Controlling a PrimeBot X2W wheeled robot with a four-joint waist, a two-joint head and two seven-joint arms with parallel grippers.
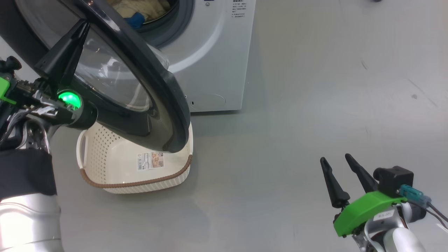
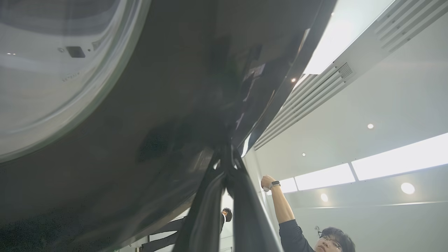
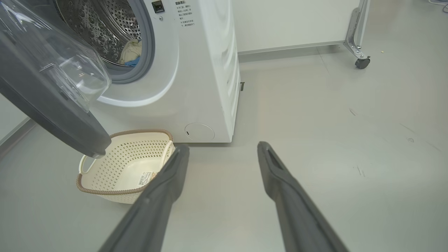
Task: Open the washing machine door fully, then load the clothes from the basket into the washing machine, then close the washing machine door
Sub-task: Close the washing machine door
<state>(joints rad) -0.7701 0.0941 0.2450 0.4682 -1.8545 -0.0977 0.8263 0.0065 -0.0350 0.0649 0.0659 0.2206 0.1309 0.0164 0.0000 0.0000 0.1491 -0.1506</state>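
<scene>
Head: our left gripper [image 1: 83, 26] closed, tips on the washing machine door [image 1: 164, 94], right gripper [image 1: 337, 162] open; the clothes [image 1: 140, 12] in the washing machine [image 1: 213, 52], the basket [image 1: 101, 154] floor bare but for a barcode label [image 1: 150, 161]. Left wrist: fingers [image 2: 206, 210] pinched at door's rim. Right wrist: we see clothes in drum [image 3: 101, 28], panel text [image 3: 184, 14] unreadable

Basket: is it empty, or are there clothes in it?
Empty: the basket's bare floor and label show, and the clothes lie inside the washing machine.

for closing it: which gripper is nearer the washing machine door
Left. The left gripper is against the washing machine door rim; the right gripper hangs far off to its right.
</scene>
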